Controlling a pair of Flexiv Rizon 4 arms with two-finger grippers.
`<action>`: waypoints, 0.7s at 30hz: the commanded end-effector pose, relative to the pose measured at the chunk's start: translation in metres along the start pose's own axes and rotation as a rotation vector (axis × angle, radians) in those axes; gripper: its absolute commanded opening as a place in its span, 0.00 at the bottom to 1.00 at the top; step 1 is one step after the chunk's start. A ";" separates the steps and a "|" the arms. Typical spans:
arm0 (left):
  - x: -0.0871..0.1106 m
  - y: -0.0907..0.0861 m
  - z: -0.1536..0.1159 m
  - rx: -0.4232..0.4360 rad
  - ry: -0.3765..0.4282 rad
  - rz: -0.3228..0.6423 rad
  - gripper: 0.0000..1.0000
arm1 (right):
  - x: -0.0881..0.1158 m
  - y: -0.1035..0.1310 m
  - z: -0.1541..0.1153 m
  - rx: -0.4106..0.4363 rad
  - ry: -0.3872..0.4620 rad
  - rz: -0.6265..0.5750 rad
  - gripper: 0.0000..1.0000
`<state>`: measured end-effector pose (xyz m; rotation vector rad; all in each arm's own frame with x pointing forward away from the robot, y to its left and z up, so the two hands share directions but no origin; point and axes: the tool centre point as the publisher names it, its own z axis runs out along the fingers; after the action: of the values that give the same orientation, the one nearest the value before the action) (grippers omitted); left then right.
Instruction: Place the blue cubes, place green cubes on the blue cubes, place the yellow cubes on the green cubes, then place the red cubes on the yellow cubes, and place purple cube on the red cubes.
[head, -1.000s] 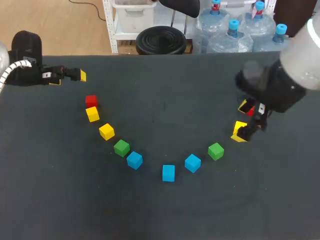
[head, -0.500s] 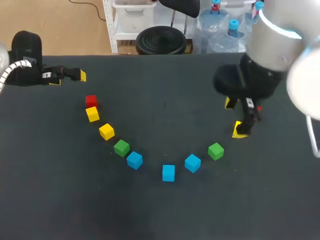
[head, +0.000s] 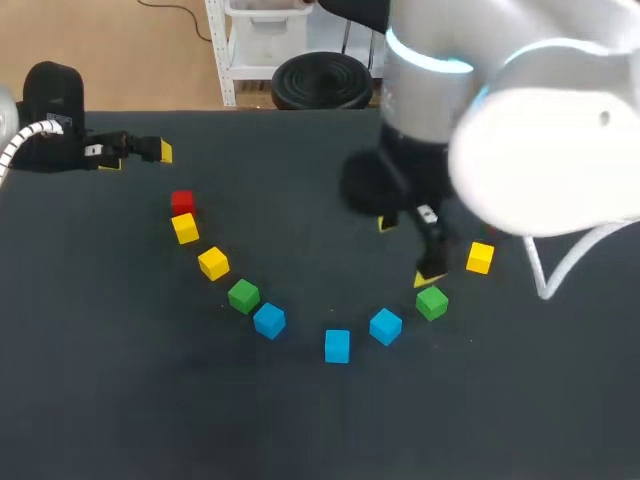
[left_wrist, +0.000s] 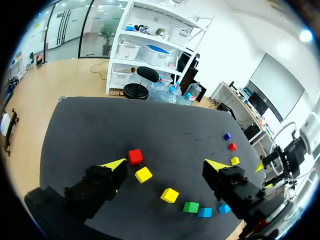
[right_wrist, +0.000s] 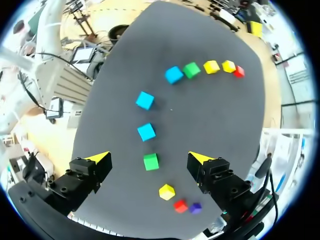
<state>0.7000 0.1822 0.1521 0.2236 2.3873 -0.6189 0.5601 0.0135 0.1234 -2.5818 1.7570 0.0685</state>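
Cubes lay in a sagging curve across the table (head: 120, 400). At the upper left of the head view the left gripper (head: 135, 155) hung spread open and empty, unmoved from a second earlier. Nothing had shifted on that side: left red cube (head: 181, 202), first yellow cube (head: 185, 229), second yellow cube (head: 213, 263), left green cube (head: 243, 296), then left blue cube (head: 268, 320), middle blue cube (head: 337, 346) and right blue cube (head: 385, 325) along the bottom of the curve.

The change was right of centre. The right gripper (head: 410, 250), which had been at the right yellow cube (head: 480, 257) a second earlier, had swung leftward and hung just up-frame of the right green cube (head: 431, 302), fingers apart and holding nothing. That yellow cube now stood free, near the green one but not touching it, so I judged its placement still to be done. In the right wrist view a right red cube (right_wrist: 180, 205) and the purple cube (right_wrist: 195, 207) sat just beside each other beyond the yellow; the arm hid both from the head view. They probably come later.
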 end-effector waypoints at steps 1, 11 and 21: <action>0.001 0.002 0.000 0.011 -0.006 0.002 1.00 | -0.005 -0.003 0.015 -0.030 0.004 -0.041 1.00; 0.001 0.002 0.000 0.011 -0.006 0.002 1.00 | -0.032 0.003 0.067 -0.117 -0.029 -0.193 1.00; 0.001 0.002 0.000 0.011 -0.006 0.002 1.00 | -0.034 0.013 0.103 -0.182 0.043 -0.309 1.00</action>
<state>0.7000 0.1822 0.1521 0.2236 2.3874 -0.6187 0.5314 0.0411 0.0276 -2.9583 1.3999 0.1805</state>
